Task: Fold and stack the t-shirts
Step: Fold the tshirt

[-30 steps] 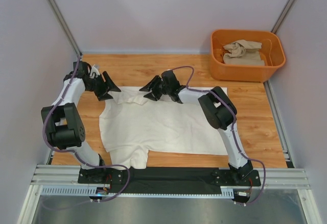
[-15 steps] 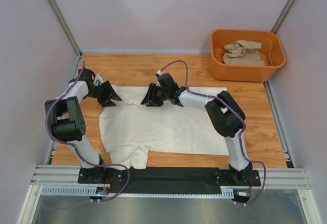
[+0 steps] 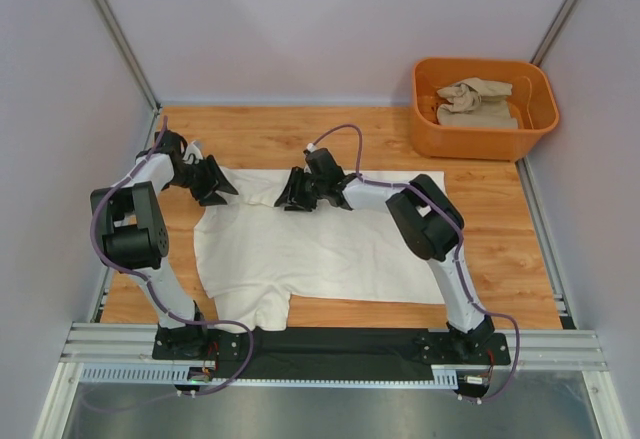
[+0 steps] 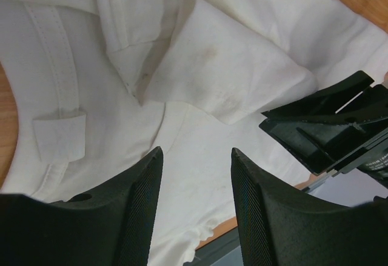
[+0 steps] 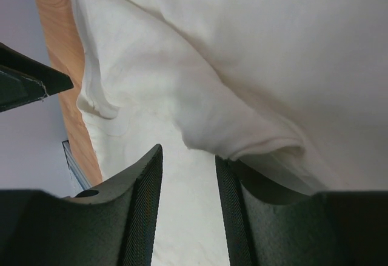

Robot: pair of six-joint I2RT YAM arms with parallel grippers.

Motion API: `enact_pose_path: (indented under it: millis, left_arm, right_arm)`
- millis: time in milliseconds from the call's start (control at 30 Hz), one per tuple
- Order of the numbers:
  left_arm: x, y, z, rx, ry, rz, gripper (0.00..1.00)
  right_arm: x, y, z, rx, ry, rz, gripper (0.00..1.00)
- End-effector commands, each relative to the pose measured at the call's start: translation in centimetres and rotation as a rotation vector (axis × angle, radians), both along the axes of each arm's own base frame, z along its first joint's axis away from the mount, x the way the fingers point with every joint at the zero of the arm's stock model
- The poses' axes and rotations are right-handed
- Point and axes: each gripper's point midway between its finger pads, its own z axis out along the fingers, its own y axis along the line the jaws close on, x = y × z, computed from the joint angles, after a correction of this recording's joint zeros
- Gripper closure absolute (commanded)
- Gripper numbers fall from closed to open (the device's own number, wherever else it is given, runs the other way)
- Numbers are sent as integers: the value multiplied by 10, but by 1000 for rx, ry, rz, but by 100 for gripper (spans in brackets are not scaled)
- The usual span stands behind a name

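A cream-white t-shirt (image 3: pixel 310 249) lies spread flat on the wooden table, collar toward the left. My left gripper (image 3: pixel 215 187) hovers open over its far left corner; in the left wrist view (image 4: pixel 197 154) nothing is between its fingers, and the collar (image 4: pixel 51 42) and a folded flap (image 4: pixel 224 72) lie beyond them. My right gripper (image 3: pixel 290 194) is low over the far edge near the shirt's middle, open (image 5: pixel 189 151), with a raised fold (image 5: pixel 242 126) resting against its right fingertip. A sandy beige t-shirt (image 3: pixel 478 102) lies crumpled in the tub.
The orange plastic tub (image 3: pixel 480 144) stands at the far right corner of the table. Grey walls close in the table on three sides. Bare wood (image 3: pixel 500 239) shows to the right of the shirt and behind it.
Both grippers have narrowed their jaws somewhat. My right gripper has moved nearer and down onto the shirt's far edge. The left gripper has moved down.
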Motion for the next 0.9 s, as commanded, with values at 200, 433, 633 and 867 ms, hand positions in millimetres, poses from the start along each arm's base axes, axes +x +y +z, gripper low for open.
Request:
enact_pose_path:
  millis: [200,433,633,867]
  left_arm:
    - [1,3,11,17,-51,-13,44]
    - [10,1,4,-5,-37,-10,37]
    - [18,4,-5,-5,-23,-12,33]
    - [31,-1,-14,-51,-8,4,43]
  right_arm:
    - [20,12,6,22,9,-94,70]
    - [17,16,31,80,104,-104,100]
    - [13,18,58,169,225,-110,100]
    - [9,18,62,255,328,-139,100]
